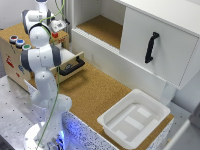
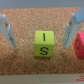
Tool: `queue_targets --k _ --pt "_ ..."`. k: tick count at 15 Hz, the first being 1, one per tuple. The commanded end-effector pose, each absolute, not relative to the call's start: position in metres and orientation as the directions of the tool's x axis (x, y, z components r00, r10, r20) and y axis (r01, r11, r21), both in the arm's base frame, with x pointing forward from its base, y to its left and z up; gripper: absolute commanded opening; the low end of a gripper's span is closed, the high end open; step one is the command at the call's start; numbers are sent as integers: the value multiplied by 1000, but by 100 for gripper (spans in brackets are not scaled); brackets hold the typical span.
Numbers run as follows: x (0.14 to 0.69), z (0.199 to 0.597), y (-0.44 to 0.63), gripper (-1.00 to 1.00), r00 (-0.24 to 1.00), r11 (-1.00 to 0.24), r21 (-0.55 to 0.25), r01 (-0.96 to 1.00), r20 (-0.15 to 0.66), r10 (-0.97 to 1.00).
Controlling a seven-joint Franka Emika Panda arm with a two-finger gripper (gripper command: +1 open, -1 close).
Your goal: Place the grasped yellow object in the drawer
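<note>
The hand (image 2: 39, 34) hangs open over a yellow lettered cube (image 2: 44, 43) lying free on cork beside a pink block (image 2: 79, 44). The small light-wood drawer (image 1: 71, 64) with black bar handle stands pulled out.

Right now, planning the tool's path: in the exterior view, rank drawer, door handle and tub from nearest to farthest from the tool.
1. Drawer, pulled open on the view's left, close by the tool.
2. Door handle, across on the view's right.
3. Tub, lower right.
</note>
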State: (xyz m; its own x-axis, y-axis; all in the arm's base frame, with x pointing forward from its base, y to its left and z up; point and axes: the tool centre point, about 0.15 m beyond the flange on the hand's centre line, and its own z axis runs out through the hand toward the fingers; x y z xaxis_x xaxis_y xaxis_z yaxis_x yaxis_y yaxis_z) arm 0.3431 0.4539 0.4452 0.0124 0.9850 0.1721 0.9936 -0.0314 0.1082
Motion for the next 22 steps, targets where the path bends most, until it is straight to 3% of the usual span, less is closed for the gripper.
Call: queue_targets --k 1,3,4,8,14,22 --pt "369 448 482 100 29 -30 44 999 32 999" --pt "370 444 482 100 18 -19 34 999 28 999" --pt "371 443 483 -100 11 -12 35 999 24 1000" --pt "369 441 488 -100 -45 46 36 998 -25 999" --pt "355 455 487 -100 -64 65 65 996 -16 998" --pt "319 470 419 -100 19 -19 69 997 -2 1000"
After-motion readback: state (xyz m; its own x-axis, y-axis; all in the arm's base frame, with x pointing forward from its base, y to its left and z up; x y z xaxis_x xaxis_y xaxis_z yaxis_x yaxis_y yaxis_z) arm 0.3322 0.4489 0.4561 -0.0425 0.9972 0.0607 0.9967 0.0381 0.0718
